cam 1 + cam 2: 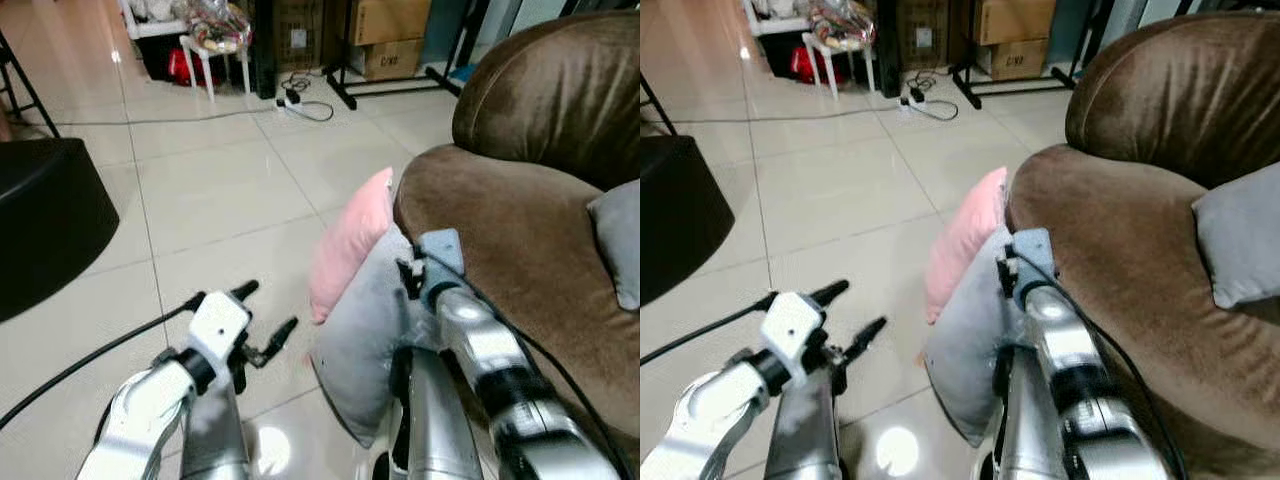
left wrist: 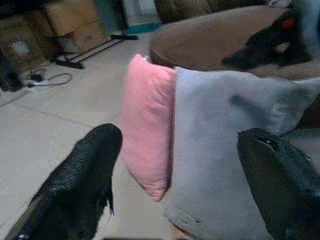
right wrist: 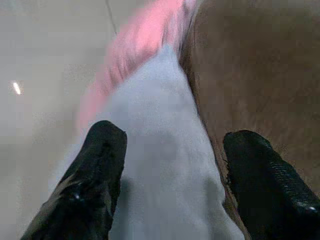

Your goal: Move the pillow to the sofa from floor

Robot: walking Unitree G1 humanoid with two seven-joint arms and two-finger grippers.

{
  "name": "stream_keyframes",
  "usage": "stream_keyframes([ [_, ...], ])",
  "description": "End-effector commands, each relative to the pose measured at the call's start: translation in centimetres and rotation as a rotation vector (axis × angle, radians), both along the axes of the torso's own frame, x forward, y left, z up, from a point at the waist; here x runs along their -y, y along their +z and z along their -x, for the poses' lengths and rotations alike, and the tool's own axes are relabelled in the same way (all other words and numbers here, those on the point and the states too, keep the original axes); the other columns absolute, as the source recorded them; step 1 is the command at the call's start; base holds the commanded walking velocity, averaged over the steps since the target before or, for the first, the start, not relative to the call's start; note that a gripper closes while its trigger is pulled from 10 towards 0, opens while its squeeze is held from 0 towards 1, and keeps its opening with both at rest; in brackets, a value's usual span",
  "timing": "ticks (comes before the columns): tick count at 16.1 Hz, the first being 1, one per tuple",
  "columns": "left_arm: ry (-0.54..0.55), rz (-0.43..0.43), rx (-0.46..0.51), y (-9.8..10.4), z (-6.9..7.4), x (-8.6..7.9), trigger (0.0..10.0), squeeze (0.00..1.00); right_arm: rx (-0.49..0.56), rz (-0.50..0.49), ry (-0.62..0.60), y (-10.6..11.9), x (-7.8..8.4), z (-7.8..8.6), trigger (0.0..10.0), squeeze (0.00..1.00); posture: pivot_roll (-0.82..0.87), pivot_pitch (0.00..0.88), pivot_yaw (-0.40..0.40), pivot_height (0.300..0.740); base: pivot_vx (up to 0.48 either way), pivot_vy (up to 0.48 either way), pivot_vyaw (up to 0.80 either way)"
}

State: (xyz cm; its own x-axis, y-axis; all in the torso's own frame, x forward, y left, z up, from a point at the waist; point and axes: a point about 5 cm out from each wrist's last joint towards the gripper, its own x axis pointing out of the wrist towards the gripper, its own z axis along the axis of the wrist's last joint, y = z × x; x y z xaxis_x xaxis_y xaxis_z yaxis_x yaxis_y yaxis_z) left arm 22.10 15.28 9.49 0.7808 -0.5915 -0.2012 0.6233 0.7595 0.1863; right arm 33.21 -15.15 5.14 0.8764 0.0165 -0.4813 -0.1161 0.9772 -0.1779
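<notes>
A grey pillow (image 1: 365, 330) stands on the tiled floor, leaning against the front of the brown sofa (image 1: 500, 230). A pink pillow (image 1: 350, 245) leans just behind it. My right gripper (image 3: 172, 137) is open at the grey pillow's top edge, one finger on the floor side and one on the sofa side. My left gripper (image 1: 268, 308) is open low over the floor, to the left of the grey pillow (image 2: 220, 150) and pointing at it without touching it. Another grey cushion (image 1: 620, 240) lies on the sofa seat.
A black round stool (image 1: 45, 220) stands at the left. A cable runs across the tiles to a power strip (image 1: 292, 98). Cardboard boxes (image 1: 390, 40), a rack base and a small white table (image 1: 215, 40) line the far wall. Open floor lies left of the pillows.
</notes>
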Motion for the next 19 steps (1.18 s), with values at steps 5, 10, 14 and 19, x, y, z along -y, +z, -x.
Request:
stream_keyframes([
  [5,-0.068,0.005,-0.049,-0.5,-0.5,0.6,10.0,0.00,-0.095,0.111,-0.121,-2.3,1.7,0.4,10.0,0.00,0.05,0.031,-0.045,0.436,0.000,0.000,0.00],
  [10,-0.107,-0.019,-0.072,-0.7,0.1,0.3,10.0,0.00,-0.213,0.173,-0.046,-4.4,0.9,1.7,2.4,0.00,0.08,0.062,-0.045,0.436,0.000,0.000,0.00],
  [14,-0.118,-0.016,-0.092,-0.8,0.4,0.3,10.0,0.00,-0.242,0.110,-0.023,-5.0,0.1,2.3,0.0,0.00,0.07,0.062,-0.046,0.436,0.000,0.000,0.00],
  [19,-0.129,-0.015,-0.097,-0.9,0.3,0.5,10.0,0.00,-0.229,0.070,-0.007,-4.8,-0.4,2.1,0.0,0.00,0.07,0.061,-0.046,0.436,0.000,0.000,0.00],
])
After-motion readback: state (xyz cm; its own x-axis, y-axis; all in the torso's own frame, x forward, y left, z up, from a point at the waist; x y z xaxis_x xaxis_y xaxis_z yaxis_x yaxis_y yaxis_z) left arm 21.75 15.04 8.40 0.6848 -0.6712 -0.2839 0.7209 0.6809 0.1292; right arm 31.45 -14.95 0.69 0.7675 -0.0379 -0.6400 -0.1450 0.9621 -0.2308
